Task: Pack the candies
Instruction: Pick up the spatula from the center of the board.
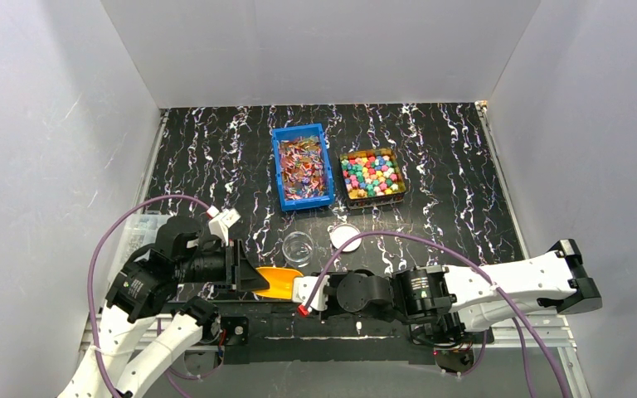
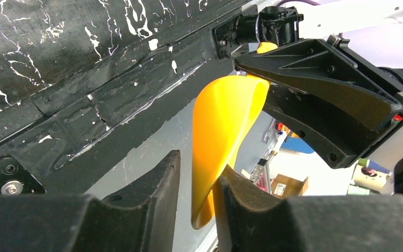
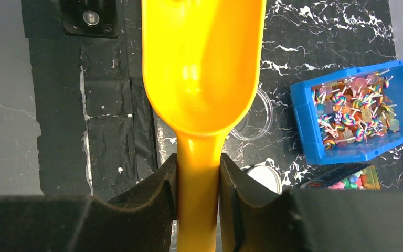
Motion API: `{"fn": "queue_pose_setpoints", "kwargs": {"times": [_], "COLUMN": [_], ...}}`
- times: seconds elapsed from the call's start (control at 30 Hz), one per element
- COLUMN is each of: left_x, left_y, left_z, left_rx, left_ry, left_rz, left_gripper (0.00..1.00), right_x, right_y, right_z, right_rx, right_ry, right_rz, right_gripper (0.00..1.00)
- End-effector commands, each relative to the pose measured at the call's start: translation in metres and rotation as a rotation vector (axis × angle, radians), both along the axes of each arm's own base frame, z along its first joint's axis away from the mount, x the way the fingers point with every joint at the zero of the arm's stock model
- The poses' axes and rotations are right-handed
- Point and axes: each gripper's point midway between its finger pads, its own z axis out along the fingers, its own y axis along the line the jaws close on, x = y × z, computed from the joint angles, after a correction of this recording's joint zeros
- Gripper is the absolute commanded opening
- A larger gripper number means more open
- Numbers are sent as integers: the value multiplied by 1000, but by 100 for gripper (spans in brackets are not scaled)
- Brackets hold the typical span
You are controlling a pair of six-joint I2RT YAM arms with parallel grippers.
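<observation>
The candies fill two containers at the back: small swirl lollipops (image 1: 303,164) in a blue bin (image 1: 279,170) and chunky ones (image 1: 371,174) in a dark box (image 1: 344,186). My right gripper (image 3: 198,163) is shut on the handle of a yellow scoop (image 3: 204,68), which is empty and held near the table's front edge (image 1: 278,282). My left gripper (image 2: 199,163) straddles the rim of the scoop's bowl (image 2: 225,121). Its right finger touches the rim, and a gap shows at the left finger. In the right wrist view the blue bin (image 3: 346,155) lies to the right.
A clear jar (image 1: 299,247) and its white lid (image 1: 346,237) stand just beyond the scoop. A clear plastic box (image 1: 137,232) sits at the left edge. White walls close in three sides. A black taped strip and the arm bases run along the near edge.
</observation>
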Motion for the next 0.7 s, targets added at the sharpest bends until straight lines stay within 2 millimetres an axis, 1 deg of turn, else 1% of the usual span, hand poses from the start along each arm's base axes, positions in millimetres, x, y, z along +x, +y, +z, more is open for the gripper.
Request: {"fn": "queue_pose_setpoints", "kwargs": {"times": [0.0,0.1,0.13,0.2,0.3,0.43,0.57,0.67], "left_x": [-5,-5,-5,-5,-7,-11,-15,-16], "left_y": [0,0,0,0,-2,-6,-8,-10], "left_z": [6,4,5,6,9,18,22,24], "left_rx": [-6,-2,-3,-4,-23,-68,-89,-106], "left_ry": [-5,1,1,-2,-1,7,13,17], "left_rz": [-32,-32,-32,-31,-40,-60,-80,-93], "left_gripper": [21,0,0,0,0,0,0,0], "right_x": [-4,-3,-3,-3,-6,-13,-21,-26], "right_y": [13,12,12,11,9,7,4,4], "right_z": [33,33,34,36,41,50,60,63], "right_rx": [98,95,96,99,120,166,213,228], "right_ry": [21,20,22,23,33,41,47,45], "right_rz": [-12,-15,-15,-14,3,63,125,164], "right_gripper": [1,1,1,7,28,47,58,62]}}
